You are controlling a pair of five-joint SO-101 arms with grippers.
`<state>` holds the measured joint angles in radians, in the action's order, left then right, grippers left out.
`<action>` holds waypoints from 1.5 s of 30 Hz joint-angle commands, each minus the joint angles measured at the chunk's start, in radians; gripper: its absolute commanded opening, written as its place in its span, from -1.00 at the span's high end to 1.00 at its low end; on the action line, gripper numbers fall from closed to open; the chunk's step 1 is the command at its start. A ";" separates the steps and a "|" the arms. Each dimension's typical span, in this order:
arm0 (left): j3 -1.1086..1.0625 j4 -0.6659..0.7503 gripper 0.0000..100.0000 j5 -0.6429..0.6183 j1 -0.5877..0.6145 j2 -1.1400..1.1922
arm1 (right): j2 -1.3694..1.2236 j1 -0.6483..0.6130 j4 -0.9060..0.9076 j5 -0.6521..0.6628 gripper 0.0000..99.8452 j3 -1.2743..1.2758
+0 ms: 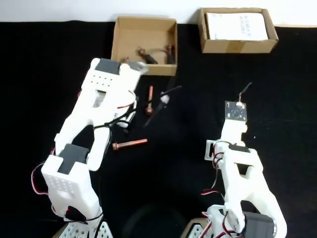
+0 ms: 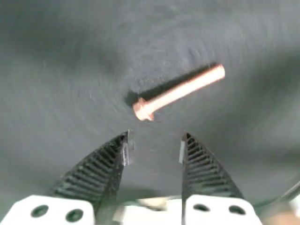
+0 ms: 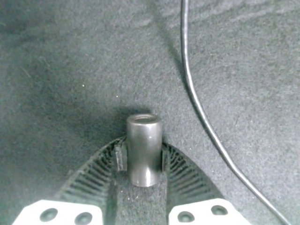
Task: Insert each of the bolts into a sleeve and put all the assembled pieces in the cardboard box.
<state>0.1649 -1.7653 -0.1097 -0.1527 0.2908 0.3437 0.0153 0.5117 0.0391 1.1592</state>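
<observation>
Grip status: your right gripper [image 3: 140,154] is clamped on a dark sleeve [image 3: 143,136], which stands upright between the fingertips above the black cloth [image 3: 70,70]. Your left gripper [image 2: 155,140] is spread and carries nothing. A copper bolt [image 2: 178,91] lies on the cloth just ahead of its tips. In the high view, two bolts wait on the cloth: a crosswise bolt [image 1: 130,144] beside the left arm and a second bolt [image 1: 149,99] near the cardboard box [image 1: 121,34]. The crosswise one faces the open gripper.

Caution: the bolt is round and can roll away if one finger touches it first. Only the fingertips pinch the sleeve, so an off-axis push from the bolt may tilt it or force it out. A thin cable [image 3: 201,117] lies beside the right gripper and could snag.

The cardboard box holds at least two assembled pieces [image 1: 147,56]. A second box [image 1: 237,47] holds a white booklet [image 1: 237,26].
</observation>
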 commanded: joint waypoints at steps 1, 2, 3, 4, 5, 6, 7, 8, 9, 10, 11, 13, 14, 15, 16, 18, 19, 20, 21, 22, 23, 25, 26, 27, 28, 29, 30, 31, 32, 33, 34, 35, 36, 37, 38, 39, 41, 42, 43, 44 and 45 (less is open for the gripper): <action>-0.044 -0.015 0.67 -0.497 -0.099 -0.082 | 0.012 -0.001 -0.028 -0.005 0.99 0.001; -0.070 -0.012 0.67 -0.537 -0.128 -0.090 | 0.012 -0.001 -0.028 -0.005 0.99 0.001; -0.097 -0.011 0.67 -0.572 -0.148 -0.088 | 0.012 -0.001 -0.028 -0.005 0.99 0.001; -0.120 -0.009 0.67 -0.615 -0.156 -0.084 | 0.012 -0.001 -0.028 -0.005 0.99 0.001; -0.137 -0.005 0.66 -0.672 -0.159 -0.073 | 0.012 -0.001 -0.028 -0.005 0.99 0.001; -0.147 0.008 0.66 -0.720 -0.156 -0.061 | 0.012 -0.001 -0.028 -0.005 0.99 0.001; -0.150 0.017 0.66 -0.753 -0.150 -0.047 | 0.012 -0.001 -0.028 -0.005 0.99 0.001; -0.150 0.029 0.66 -0.769 -0.136 -0.031 | 0.012 -0.001 -0.028 -0.005 0.99 0.001; -0.151 0.040 0.66 -0.779 -0.122 -0.018 | 0.012 -0.001 -0.028 -0.005 0.99 0.001; -0.151 0.052 0.66 -0.790 -0.108 -0.002 | 0.012 -0.001 -0.028 -0.005 0.99 0.001; -0.151 0.068 0.66 -0.804 -0.096 0.013 | 0.012 -0.001 -0.028 -0.005 0.99 0.001; -0.151 0.097 0.66 -0.812 -0.073 0.033 | 0.012 -0.001 -0.028 -0.005 0.99 0.001; -0.151 0.110 0.66 -0.812 -0.065 0.047 | 0.012 -0.001 -0.028 -0.005 0.99 0.001; -0.151 0.121 0.66 -0.812 -0.064 0.059 | 0.012 -0.001 -0.028 -0.005 0.99 0.001; -0.153 0.129 0.66 -0.812 -0.064 0.067 | 0.012 -0.001 -0.028 -0.005 0.99 0.001; -0.154 0.132 0.66 -0.812 -0.068 0.087 | 0.012 -0.001 -0.028 -0.005 0.99 0.001; -0.153 0.132 0.66 -0.812 -0.068 0.099 | 0.012 -0.001 -0.028 -0.005 0.99 0.001; -0.153 0.132 0.66 -0.812 -0.067 0.111 | 0.012 -0.001 -0.028 -0.005 0.99 0.001; -0.153 0.129 0.66 -0.812 -0.065 0.125 | 0.012 -0.001 -0.028 -0.005 0.99 0.001; -0.153 0.127 0.66 -0.812 -0.065 0.140 | 0.012 -0.001 -0.028 -0.005 0.99 0.001; -0.153 0.127 0.66 -0.812 -0.065 0.156 | 0.012 -0.001 -0.028 -0.005 0.99 0.001; -0.151 0.129 0.66 -0.812 -0.065 0.186 | 0.012 -0.001 -0.028 -0.005 0.99 0.001; -0.151 0.133 0.66 -0.812 -0.062 0.200 | 0.012 -0.001 -0.028 -0.005 0.99 0.001; -0.150 0.138 0.66 -0.812 -0.058 0.213 | 0.012 -0.001 -0.028 -0.005 0.99 0.001; -0.150 0.152 0.66 -0.812 -0.053 0.220 | 0.012 -0.001 -0.028 -0.005 0.99 0.001; -0.150 0.167 0.66 -0.812 -0.044 0.228 | 0.012 -0.001 -0.028 -0.005 0.99 0.001; -0.150 0.178 0.66 -0.812 -0.031 0.231 | 0.012 -0.001 -0.028 -0.005 0.99 0.001; -0.150 0.190 0.66 -0.812 -0.019 0.232 | 0.012 -0.001 -0.028 -0.005 0.99 0.001; -0.150 0.199 0.67 -0.810 -0.010 0.236 | 0.012 -0.001 -0.028 -0.005 0.99 0.001; -0.150 0.209 0.67 -0.804 -0.001 0.237 | 0.012 -0.001 -0.028 -0.005 0.99 0.001; -0.150 0.212 0.67 -0.802 0.007 0.237 | 0.012 -0.001 -0.028 -0.005 0.99 0.001; -0.150 0.212 0.67 -0.790 0.012 0.232 | 0.012 -0.001 -0.028 -0.005 0.99 0.001; -0.147 0.212 0.67 -0.769 0.015 0.232 | 0.012 -0.001 -0.028 -0.005 0.99 0.001; -0.133 0.206 0.67 -0.747 0.019 0.232 | 0.012 -0.001 -0.028 -0.005 0.99 0.001; -0.117 0.204 0.67 -0.738 0.028 0.232 | 0.012 -0.001 -0.028 -0.005 0.99 0.001; -0.105 0.204 0.67 -0.733 0.039 0.232 | 0.012 -0.001 -0.028 -0.005 0.99 0.001; -0.068 0.204 0.67 -0.733 0.070 0.232 | 0.012 -0.001 -0.028 -0.005 0.99 0.001; -0.047 0.207 0.67 -0.735 0.082 0.239 | 0.012 -0.001 -0.028 -0.005 0.99 0.001; -0.025 0.210 0.67 -0.733 0.094 0.240 | 0.012 -0.001 -0.028 -0.005 0.99 0.001; -0.007 0.210 0.67 -0.735 0.104 0.240 | 0.012 -0.001 -0.028 -0.005 0.99 0.001; 0.015 0.212 0.67 -0.736 0.110 0.240 | 0.012 -0.001 -0.028 -0.005 0.99 0.001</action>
<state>0.1005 -1.5673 -0.8493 -0.0836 0.5378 0.3437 0.0153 0.5117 0.0391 1.1592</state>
